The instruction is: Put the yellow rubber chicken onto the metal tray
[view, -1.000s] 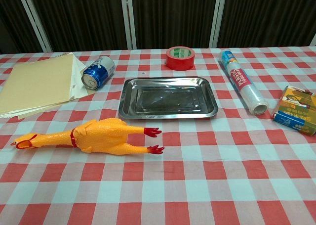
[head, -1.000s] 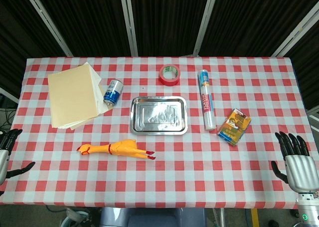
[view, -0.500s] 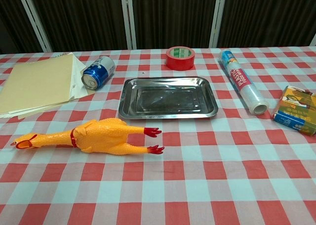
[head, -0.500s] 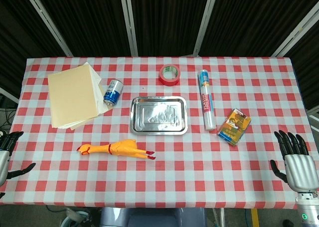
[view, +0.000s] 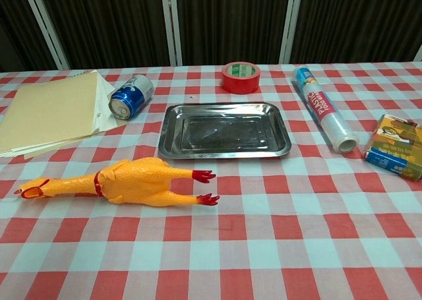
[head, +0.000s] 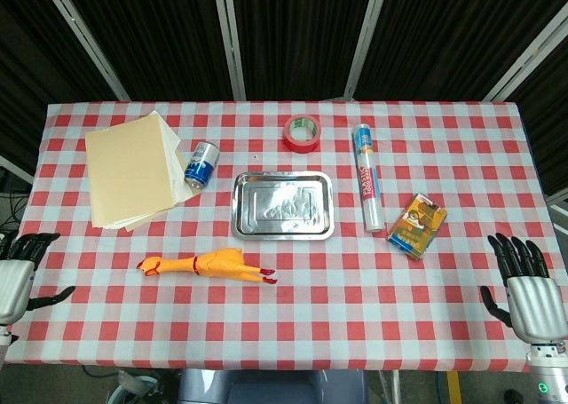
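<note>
The yellow rubber chicken (head: 205,265) (view: 125,182) lies on its side on the checked cloth, head to the left, red feet to the right. Just behind it sits the empty metal tray (head: 327,229) (view: 283,146). At the table's left edge my left hand (head: 15,275) hangs open with spread fingers, well left of the chicken. My right hand (head: 527,285) is open at the right edge, far from both. Neither hand shows in the chest view.
A stack of yellow paper (head: 130,168) (view: 49,111) and a blue can (head: 201,164) (view: 130,96) lie at back left. Red tape (head: 302,133) (view: 240,77) sits behind the tray. A cling-film roll (head: 367,188) (view: 322,108) and a small box (head: 417,225) (view: 396,146) lie to the right.
My left hand has crept a little to the right and further into the head view. The right hand and all objects stay where they were.
</note>
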Robot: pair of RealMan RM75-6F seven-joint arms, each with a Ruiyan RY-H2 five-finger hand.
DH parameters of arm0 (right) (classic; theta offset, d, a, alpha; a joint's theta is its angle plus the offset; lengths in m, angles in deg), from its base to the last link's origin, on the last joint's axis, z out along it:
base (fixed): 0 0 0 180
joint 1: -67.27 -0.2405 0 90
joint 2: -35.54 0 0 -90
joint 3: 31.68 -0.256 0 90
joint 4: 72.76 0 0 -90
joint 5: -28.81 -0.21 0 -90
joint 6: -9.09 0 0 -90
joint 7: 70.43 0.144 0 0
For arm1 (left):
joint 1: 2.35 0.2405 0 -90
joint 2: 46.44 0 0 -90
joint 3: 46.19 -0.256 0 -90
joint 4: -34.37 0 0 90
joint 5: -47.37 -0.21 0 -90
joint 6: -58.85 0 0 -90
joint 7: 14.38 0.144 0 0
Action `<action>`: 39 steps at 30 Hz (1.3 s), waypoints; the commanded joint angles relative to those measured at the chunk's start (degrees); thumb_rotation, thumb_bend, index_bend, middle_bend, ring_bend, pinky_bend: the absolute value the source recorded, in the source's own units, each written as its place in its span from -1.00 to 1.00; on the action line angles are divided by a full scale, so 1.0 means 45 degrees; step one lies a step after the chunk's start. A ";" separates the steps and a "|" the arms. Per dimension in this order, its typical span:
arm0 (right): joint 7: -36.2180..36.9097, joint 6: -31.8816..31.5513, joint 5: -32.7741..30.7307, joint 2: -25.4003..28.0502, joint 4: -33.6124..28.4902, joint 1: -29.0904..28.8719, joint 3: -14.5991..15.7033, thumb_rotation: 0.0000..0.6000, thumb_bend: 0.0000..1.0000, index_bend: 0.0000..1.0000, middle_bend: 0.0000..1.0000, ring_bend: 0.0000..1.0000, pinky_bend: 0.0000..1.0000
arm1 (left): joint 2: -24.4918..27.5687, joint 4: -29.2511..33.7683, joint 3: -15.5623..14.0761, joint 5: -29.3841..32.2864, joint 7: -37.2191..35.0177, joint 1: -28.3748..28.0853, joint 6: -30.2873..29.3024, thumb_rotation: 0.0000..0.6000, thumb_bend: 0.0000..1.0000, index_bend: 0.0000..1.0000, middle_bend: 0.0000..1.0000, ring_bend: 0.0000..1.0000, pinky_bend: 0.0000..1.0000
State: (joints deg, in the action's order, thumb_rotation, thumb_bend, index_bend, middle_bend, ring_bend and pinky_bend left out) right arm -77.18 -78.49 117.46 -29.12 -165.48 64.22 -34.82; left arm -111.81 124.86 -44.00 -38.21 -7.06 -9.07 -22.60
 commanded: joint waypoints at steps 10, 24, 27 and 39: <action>-0.0051 0.0043 0.0161 0.0010 -0.0113 -0.0045 0.0068 1.00 -0.20 -1.00 -0.84 -0.90 -0.88 | -0.0882 0.0179 0.0273 -0.0529 0.0901 -0.2318 0.2847 1.00 -0.91 -0.64 -0.57 -0.70 -0.70; 0.0143 -0.0201 0.0044 0.0071 -0.0013 0.0192 0.0114 1.00 -0.20 -1.00 -0.84 -0.90 -0.88 | -0.3373 0.0013 0.0602 0.1012 0.2658 -0.4525 0.6137 1.00 -0.91 -0.60 -0.50 -0.59 -0.64; 0.0239 -0.0202 -0.0065 0.0086 0.0078 0.0254 0.0121 1.00 -0.20 -1.00 -0.84 -0.90 -0.88 | -0.3866 -0.0227 0.0693 0.1498 0.2925 -0.4712 0.6302 1.00 -0.88 -0.58 -0.48 -0.54 -0.50; 0.0503 -0.0354 -0.0246 0.0179 0.0242 0.0451 0.0103 1.00 -0.20 -1.00 -0.84 -0.90 -0.88 | -0.5263 -0.1052 0.0869 0.2363 0.3122 -0.5141 0.6196 1.00 -0.67 -0.46 -0.34 -0.35 -0.17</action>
State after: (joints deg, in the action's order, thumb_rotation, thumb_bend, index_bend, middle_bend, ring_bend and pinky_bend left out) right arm -74.95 -80.06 116.39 -28.34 -164.42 66.21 -34.35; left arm -135.29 120.33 -40.06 -27.76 7.00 -32.10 5.39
